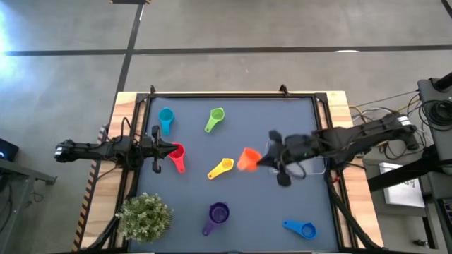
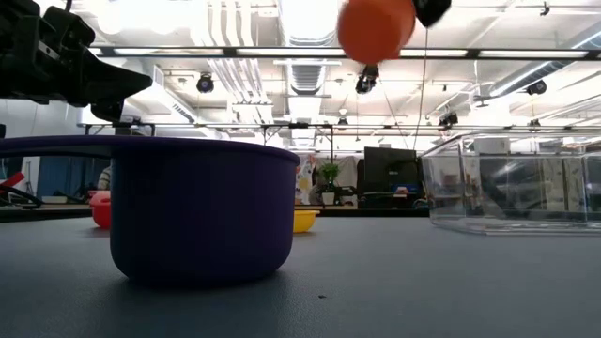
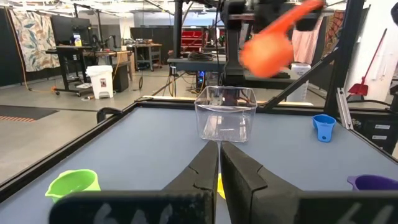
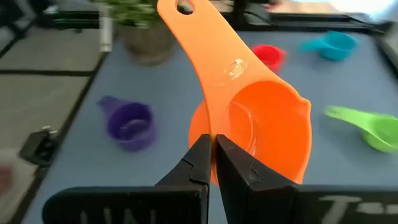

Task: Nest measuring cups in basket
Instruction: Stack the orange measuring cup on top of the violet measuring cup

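My right gripper (image 4: 212, 155) is shut on the orange measuring cup (image 1: 247, 159), which is held high over the table just left of the clear basket (image 1: 312, 166). The basket (image 3: 225, 115) stands on its flat bottom under my right arm. The teal (image 1: 166, 120), green (image 1: 215, 118), red (image 1: 176, 157), yellow (image 1: 221, 168), purple (image 1: 217, 215) and blue (image 1: 302, 228) cups lie apart on the mat. My left gripper (image 3: 219, 165) waits shut and level at the left edge, over the red cup. My right gripper pinches the orange cup's bowl wall (image 4: 205, 127) between its two fingers, beside where the handle joins. The handle (image 4: 199, 37) stretches away beyond the fingertips. The cup (image 2: 376, 28) is lifted clear of the table, tilted with its opening sideways.
A green potted plant (image 1: 145, 215) stands at the near left corner. The purple cup (image 2: 202, 211) sits upright close to the low camera. A raised black rim (image 1: 233, 96) runs round the mat.
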{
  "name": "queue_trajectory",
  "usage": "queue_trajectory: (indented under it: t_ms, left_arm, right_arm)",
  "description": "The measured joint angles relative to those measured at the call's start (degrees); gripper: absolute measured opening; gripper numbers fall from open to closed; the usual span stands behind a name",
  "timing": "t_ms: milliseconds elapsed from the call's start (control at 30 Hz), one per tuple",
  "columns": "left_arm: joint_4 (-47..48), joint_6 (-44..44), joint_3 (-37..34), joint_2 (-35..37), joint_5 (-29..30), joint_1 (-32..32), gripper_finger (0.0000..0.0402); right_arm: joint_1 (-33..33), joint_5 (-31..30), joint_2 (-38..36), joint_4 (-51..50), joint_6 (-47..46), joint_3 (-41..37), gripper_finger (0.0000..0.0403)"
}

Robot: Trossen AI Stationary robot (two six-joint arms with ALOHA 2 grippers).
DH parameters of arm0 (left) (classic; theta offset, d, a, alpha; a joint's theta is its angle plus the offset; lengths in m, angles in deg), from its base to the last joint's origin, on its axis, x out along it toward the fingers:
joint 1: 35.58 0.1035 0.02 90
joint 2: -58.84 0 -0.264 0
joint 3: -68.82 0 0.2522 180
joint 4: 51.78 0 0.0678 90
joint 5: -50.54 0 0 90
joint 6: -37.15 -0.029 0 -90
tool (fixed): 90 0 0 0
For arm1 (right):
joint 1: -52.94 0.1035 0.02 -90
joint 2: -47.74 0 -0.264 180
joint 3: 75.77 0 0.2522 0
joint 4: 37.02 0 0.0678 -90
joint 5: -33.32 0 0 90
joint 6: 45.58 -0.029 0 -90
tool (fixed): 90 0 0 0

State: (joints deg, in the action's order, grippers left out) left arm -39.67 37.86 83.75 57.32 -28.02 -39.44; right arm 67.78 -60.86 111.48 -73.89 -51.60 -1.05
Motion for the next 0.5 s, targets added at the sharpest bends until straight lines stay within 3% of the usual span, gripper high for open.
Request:
queue_trajectory:
  t_ms: [200,500]
  left_arm:
    - [0.0,0.0,0.0,0.0,0.0,0.0,0.0000]
    - [0.0,0.0,0.0,0.0,0.0,0.0,0.0000]
  right_arm:
    - [5.6,0.0,11.2,-0.3,2.1,6.5,0.0008]
    - [6.6,1.2,26.4,-1.6,1.8,14.0,0.0008]
